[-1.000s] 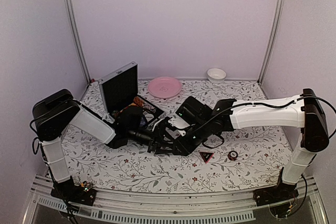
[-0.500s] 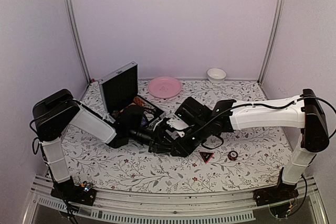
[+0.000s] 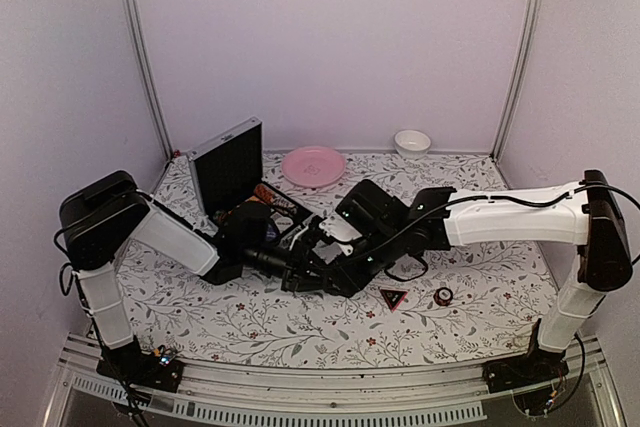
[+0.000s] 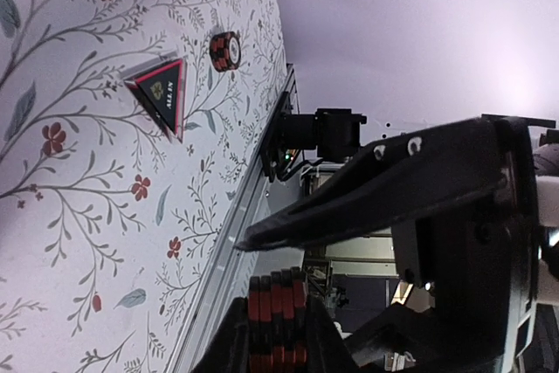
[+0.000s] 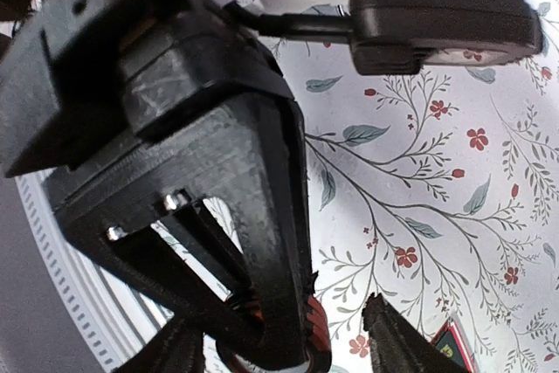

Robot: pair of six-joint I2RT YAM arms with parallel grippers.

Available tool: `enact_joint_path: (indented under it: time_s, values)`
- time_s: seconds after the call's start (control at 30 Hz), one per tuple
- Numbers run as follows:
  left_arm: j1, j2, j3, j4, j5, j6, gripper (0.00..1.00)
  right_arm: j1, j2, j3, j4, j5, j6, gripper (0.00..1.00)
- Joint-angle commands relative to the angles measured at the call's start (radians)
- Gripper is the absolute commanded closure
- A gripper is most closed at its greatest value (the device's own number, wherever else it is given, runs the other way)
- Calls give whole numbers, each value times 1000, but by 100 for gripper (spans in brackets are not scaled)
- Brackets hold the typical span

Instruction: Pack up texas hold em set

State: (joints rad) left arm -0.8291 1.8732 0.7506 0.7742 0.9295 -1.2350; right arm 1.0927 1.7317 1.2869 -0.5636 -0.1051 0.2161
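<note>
Chip stack (image 4: 276, 325) sits clamped end-face to end-face between left gripper (image 4: 275, 307) jaws; its loose, light, slick discs probably shear easily, so right gripper (image 5: 281, 344), jaws apart and apparently straddling it, should pinch likewise.

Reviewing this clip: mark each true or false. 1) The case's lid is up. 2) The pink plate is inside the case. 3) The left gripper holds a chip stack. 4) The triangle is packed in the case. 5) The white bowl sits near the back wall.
1) True: the case stands open, lid raised.
2) False: the pink plate lies on the table, right of the case.
3) True: the left gripper clamps a red-and-black chip stack.
4) False: the triangle lies on the table beside a loose chip stack.
5) True: the white bowl sits at the far edge.
</note>
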Motion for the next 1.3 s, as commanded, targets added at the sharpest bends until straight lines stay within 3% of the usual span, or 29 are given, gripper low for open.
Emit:
enact_joint_path:
  time_s: [0.0, 0.13, 0.37, 0.57, 1.27]
  values:
    - [10, -69, -52, 121, -26, 19, 100, -39, -114, -6, 62, -20, 16, 32]
    - [48, -120, -92, 176, -57, 48, 100, -109, -198, -45, 139, -164, 42, 30]
    - [79, -280, -135, 214, -114, 206, 100, -235, -317, -208, 402, -507, 167, 35]
    - [78, -391, -137, 182, -106, 306, 100, -249, -316, -248, 592, -721, 256, 40]
    - [62, -414, -133, 238, -57, 293, 100, -202, -216, -222, 678, -723, 279, 45]
